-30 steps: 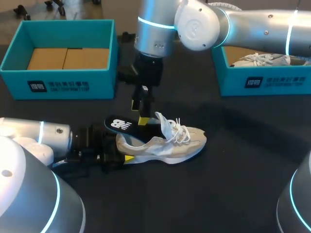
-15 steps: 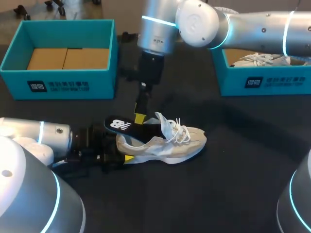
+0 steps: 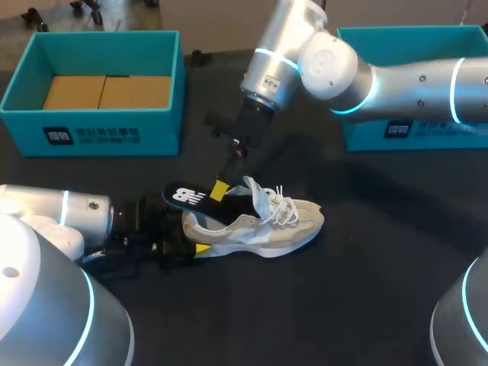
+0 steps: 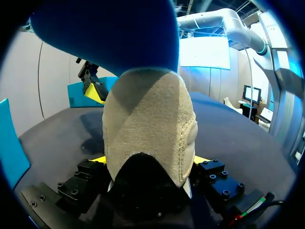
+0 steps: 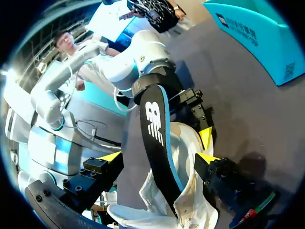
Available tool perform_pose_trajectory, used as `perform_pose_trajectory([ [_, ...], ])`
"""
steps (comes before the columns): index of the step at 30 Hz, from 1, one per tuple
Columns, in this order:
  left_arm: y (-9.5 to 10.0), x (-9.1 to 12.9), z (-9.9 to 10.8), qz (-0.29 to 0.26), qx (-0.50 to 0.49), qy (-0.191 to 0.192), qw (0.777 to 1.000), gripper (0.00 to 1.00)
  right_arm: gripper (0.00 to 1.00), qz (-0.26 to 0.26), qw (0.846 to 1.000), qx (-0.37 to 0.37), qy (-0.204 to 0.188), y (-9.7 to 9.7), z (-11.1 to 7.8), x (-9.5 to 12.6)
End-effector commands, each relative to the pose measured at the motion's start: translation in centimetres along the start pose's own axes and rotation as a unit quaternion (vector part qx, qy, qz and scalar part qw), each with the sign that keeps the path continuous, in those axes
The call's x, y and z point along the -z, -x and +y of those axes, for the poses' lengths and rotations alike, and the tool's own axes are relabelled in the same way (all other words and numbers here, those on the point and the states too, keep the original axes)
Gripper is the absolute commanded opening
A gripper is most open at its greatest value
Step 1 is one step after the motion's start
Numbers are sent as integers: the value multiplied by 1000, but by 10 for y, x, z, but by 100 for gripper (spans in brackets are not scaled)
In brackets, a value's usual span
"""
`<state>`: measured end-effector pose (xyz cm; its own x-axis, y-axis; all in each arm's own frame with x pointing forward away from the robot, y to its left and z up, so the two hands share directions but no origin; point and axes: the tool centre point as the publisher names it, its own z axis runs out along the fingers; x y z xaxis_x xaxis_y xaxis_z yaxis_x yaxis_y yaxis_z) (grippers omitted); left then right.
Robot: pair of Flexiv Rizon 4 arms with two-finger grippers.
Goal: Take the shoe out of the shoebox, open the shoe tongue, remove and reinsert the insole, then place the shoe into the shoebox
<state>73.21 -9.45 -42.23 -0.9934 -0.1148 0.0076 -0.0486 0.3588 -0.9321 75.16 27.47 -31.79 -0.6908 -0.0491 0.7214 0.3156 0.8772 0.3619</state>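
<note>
Dark worktop (image 3: 366, 290), left shoebox (image 3: 91, 126) and right shoebox (image 3: 427, 131) far back. Sneaker (image 3: 259, 229) lies left-right, toe right; my left jaws pinch its heel, right jaws spread astride the insole (image 3: 187, 195).

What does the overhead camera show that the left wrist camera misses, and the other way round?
Only the head view: the whole shoe with its white laces, the black top of the insole, and the cardboard floor of the left shoebox. Only the left wrist view: the insole's blue underside, and the left gripper clamped on the heel from both sides. Both: the shoe, the insole sticking out of it, and the right gripper by the insole.
</note>
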Motion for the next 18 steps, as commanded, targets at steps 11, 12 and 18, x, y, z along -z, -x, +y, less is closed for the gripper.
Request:
perform_pose_trajectory([
  [11, 0, -1, 3, 0, 0, 2, 1000, 0, 100, 24, 1000, -3, -8, -12, 11, -6],
  [12, 0, -1, 3, 0, 0, 2, 1000, 0, 100, 26, 1000, -5, -10, -13, 12, -5],
  [18, 0, -1, 3, 0, 0, 2, 1000, 0, 100, 37, 999, -2, -22, -16, 16, -8],
])
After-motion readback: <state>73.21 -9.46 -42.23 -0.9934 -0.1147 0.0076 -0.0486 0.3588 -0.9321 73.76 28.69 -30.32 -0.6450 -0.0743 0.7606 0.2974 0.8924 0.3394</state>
